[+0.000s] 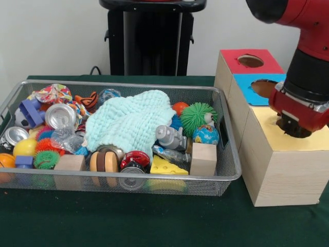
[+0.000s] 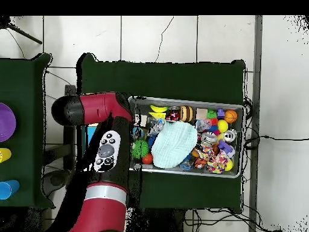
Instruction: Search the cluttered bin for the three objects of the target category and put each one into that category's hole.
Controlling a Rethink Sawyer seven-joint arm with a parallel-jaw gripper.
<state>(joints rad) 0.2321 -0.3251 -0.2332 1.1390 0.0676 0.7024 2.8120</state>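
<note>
A wire mesh bin holds a jumble of toys under and around a light blue knitted cloth. Among them are two crushed cans, a green spiky ball, a globe ball, a wooden block and a yellow cheese wedge. To the right stand three wooden boxes with red, blue and yellow tops, each with a hole. My gripper sits low over the yellow box's hole, which it hides. In the overhead view the arm covers the boxes and gripper; the bin and cloth show.
The boxes stand in a row tight against the bin's right wall. Green cloth covers the table. In the overhead view a second table at the left edge carries a purple plate and small cups.
</note>
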